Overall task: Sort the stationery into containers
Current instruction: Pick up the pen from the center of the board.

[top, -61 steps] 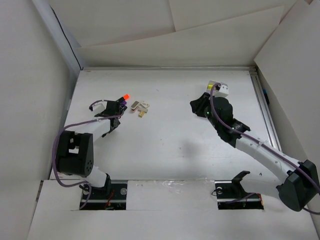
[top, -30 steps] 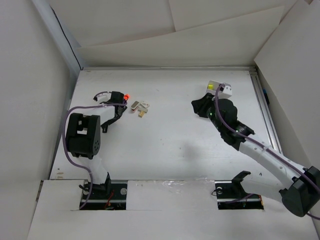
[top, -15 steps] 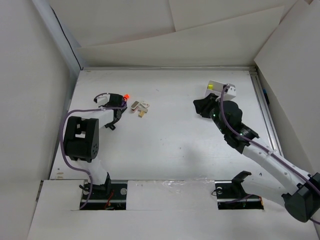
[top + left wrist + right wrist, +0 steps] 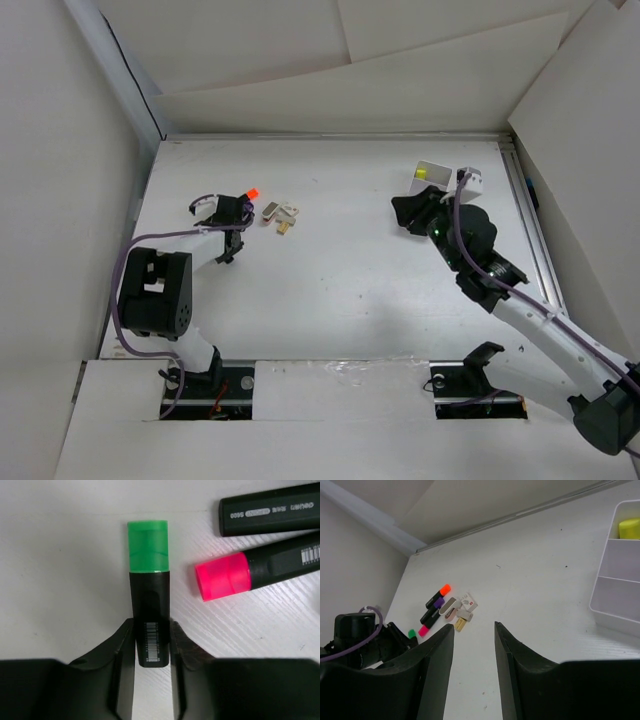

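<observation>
In the left wrist view my left gripper (image 4: 151, 626) is shut on the lower body of a black marker with a green cap (image 4: 148, 555), which lies on the table. A pink-capped marker (image 4: 235, 575) and another black marker (image 4: 270, 515) lie to its right. In the top view the left gripper (image 4: 228, 213) sits by the orange-capped marker (image 4: 251, 191). My right gripper (image 4: 473, 627) is open and empty, in the top view (image 4: 410, 213) just in front of the white compartment tub (image 4: 433, 177). The tub (image 4: 620, 585) holds a yellow piece (image 4: 629, 528).
Small pale pieces (image 4: 280, 213) lie right of the markers; the right wrist view shows them (image 4: 461, 611) beside the orange-capped (image 4: 445, 588) and purple-capped (image 4: 438, 601) markers. White cardboard walls (image 4: 300, 60) enclose the white table (image 4: 330, 290). A metal rail (image 4: 530, 230) runs along the right edge.
The left gripper has shifted about among the markers and now grips the green-capped one. The right arm has drawn its wrist rightwards, uncovering more of the tub.
</observation>
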You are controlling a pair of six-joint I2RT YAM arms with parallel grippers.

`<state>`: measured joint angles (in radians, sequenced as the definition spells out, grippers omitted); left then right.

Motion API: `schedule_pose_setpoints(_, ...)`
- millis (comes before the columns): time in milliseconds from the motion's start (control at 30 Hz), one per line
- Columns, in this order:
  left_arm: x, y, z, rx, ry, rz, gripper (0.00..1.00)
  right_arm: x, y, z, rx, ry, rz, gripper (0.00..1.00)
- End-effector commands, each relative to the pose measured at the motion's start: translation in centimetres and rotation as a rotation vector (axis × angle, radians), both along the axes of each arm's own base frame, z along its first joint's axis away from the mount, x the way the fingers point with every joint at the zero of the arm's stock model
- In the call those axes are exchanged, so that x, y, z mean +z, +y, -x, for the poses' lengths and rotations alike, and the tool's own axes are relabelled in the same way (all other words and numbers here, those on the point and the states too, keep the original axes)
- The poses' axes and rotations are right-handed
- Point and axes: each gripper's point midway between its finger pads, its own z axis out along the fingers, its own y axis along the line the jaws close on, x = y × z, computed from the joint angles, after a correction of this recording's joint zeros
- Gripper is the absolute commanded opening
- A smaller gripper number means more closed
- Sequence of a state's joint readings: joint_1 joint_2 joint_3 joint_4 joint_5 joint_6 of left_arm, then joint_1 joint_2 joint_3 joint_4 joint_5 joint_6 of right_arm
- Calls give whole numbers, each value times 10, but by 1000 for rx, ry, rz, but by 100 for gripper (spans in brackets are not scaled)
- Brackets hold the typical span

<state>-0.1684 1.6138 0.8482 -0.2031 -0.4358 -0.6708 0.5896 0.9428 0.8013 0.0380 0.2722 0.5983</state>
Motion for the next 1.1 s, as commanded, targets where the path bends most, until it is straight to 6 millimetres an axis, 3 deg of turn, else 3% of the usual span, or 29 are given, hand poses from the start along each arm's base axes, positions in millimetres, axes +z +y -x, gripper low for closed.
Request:
schedule_pose_setpoints(0,-5,-7,10,-19,9,41,13,17,-4,2,-5,-65,-27,44)
schedule_pose_setpoints(67,1,-11,14,-23,-15,50,7,14,-3,0,-5,-57,-22,44)
schedule_pose_setpoints(233,24,-11,27,-34,-102,66,6,7,14,-1,74,-34,-4,53)
schedule_pose_setpoints(267,42,-16,26,-40,-170,85,6,12,17,0,95,-41,-10,55)
schedule_pose_setpoints(333,52,-22,35,-65,-207,103,6,5,33,2,177,-21,4,60)
schedule_pose_setpoints(467,94,-52,42,-175,-341,178,6,11,60,9,327,-14,-8,69)
schedule_pose_setpoints(500,112,-67,42,-234,-404,227,6,12,65,11,357,-12,-10,70)
schedule_pose_setpoints(533,109,-79,47,-291,-406,255,8,13,71,18,410,-10,-15,71)
schedule_pose_setpoints(567,124,-100,46,-374,-464,335,8,16,76,20,435,-14,-19,74)
schedule_pose_setpoints(600,125,-102,42,-384,-490,335,8,21,79,20,455,-20,-23,75)
schedule_pose_setpoints(667,126,-125,50,-507,-523,428,9,30,85,27,503,-34,-32,77)
schedule_pose_setpoints(700,139,-133,45,-551,-594,455,9,33,87,26,515,-37,-34,78)
schedule_pose_setpoints(767,139,-149,51,-652,-611,503,9,39,90,27,545,-45,-39,79)
schedule_pose_setpoints(900,165,-174,54,-821,-742,573,12,46,107,25,627,-34,-52,81)
schedule_pose_setpoints(1067,187,-193,60,-960,-848,626,15,18,136,11,712,62,-44,87)
